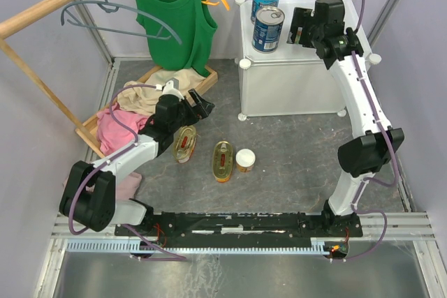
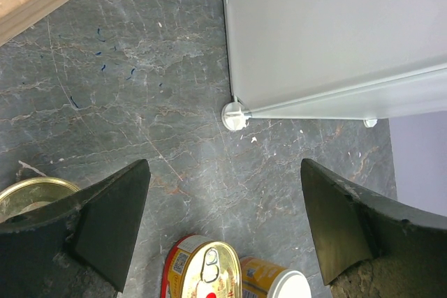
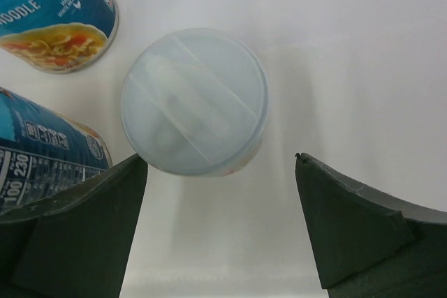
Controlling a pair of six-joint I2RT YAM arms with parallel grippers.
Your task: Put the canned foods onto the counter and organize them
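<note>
Right fingers [image 3: 77, 235] wide, white-lidded can [image 3: 194, 101] ahead

Right wrist view: upper blue tin [image 3: 56, 19] reads "OODLE" in white caps, 1st letter cut off by the frame edge; smaller white lines beside it are too fine to read. Lower blue tin [image 3: 42, 155] has a nutrition panel w/ nos. "230" & "100" legible. Left wrist view: oval tin [image 2: 206, 273] label print too small. Top view: nothing legible.
</note>
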